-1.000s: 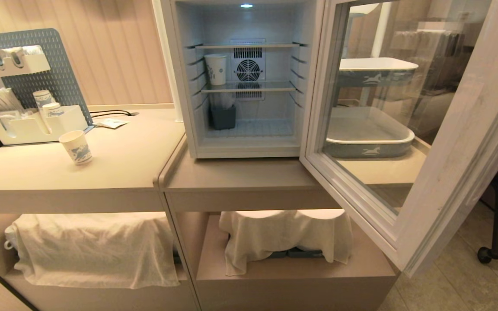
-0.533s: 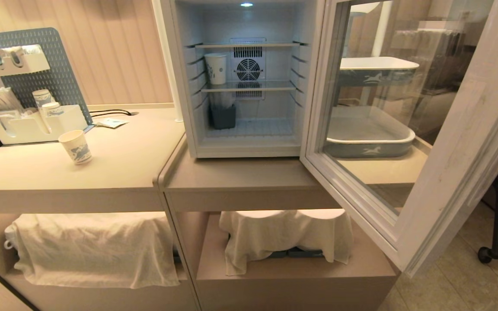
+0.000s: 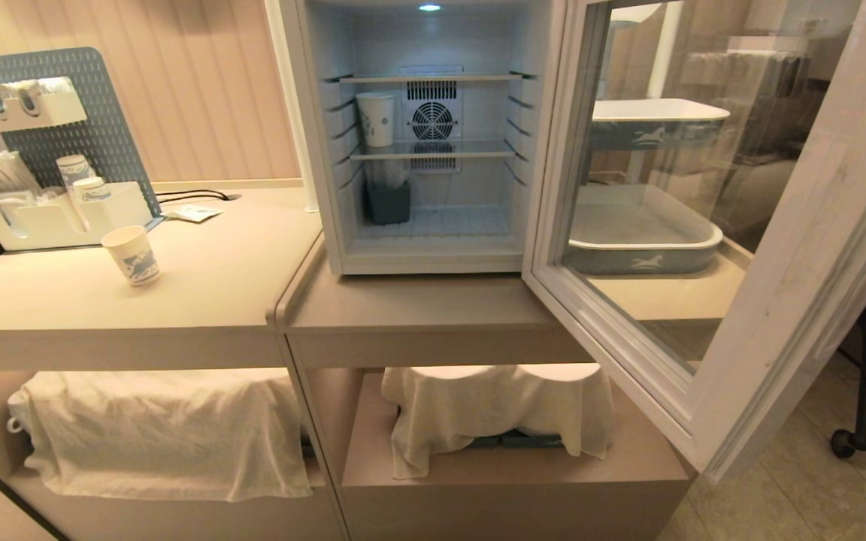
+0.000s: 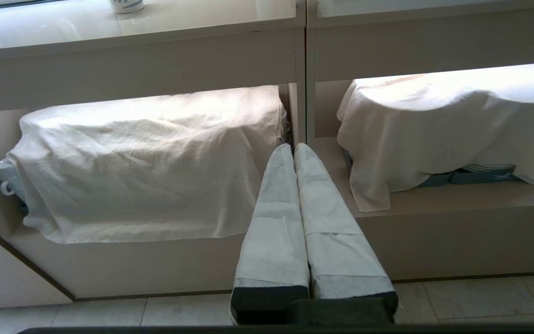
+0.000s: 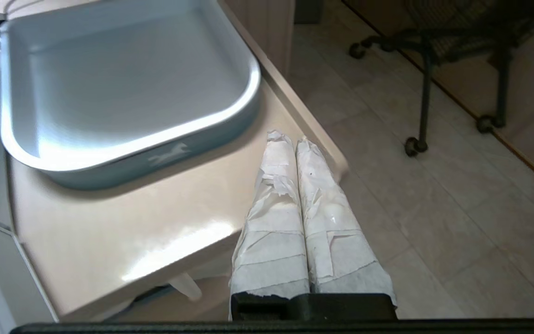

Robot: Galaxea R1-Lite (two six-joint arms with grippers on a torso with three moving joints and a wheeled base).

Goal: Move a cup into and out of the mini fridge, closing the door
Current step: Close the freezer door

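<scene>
White mini fridge (image 3: 313,150) open, cup (image 3: 376,119) on shelf, both end effectors closed, empty

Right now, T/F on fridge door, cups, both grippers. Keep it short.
1. The white boxy mini fridge has its glass-paned, pale-framed door swung open. True.
2. A white paper cup stands on the fridge's middle wire shelf. True.
3. The white paper cup with a blue print lies tipped over on the beige counter. False: it stands upright.
4. The left gripper is open around a cup. False: its fingers are shut and empty, down by the cloth-covered lower shelves.
5. The right gripper is shut, near the grey-blue tray. True.
</scene>
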